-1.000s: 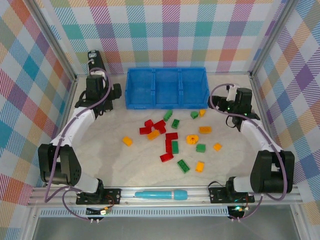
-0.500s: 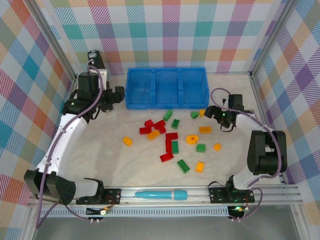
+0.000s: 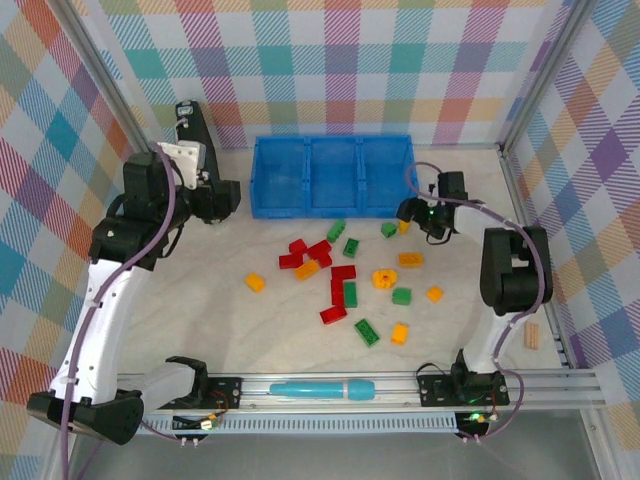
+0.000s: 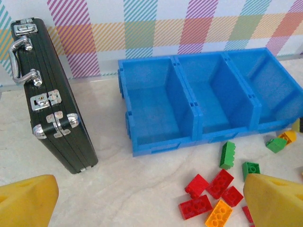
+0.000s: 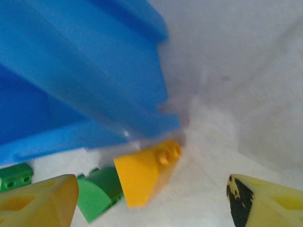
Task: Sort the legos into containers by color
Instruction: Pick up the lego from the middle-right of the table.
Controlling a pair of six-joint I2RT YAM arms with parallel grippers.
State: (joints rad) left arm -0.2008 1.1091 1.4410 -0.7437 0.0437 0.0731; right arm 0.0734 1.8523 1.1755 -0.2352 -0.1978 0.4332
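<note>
Red, green and yellow-orange legos (image 3: 345,280) lie scattered on the table in front of the blue tray (image 3: 333,205), whose three containers look empty. My right gripper (image 3: 409,213) is low at the tray's right front corner. Its jaws are open, with a yellow sloped brick (image 5: 144,175) lying between and just beyond the fingertips (image 5: 38,203), untouched. A green brick (image 5: 97,191) lies against that brick. My left gripper (image 3: 226,196) hovers open left of the tray. Red bricks (image 4: 208,189) and a green brick (image 4: 228,154) lie ahead of it.
A black case (image 4: 52,109) with silver latches stands upright left of the tray. A teal pen-like cylinder (image 3: 320,388) lies by the near rail. A small tan block (image 3: 533,335) sits just inside the right rail. Plaid walls close in three sides.
The right gripper has come down and a little left to the yellow brick at the tray's corner, and its jaws have narrowed somewhat. The left arm has swung up and leftwards.
</note>
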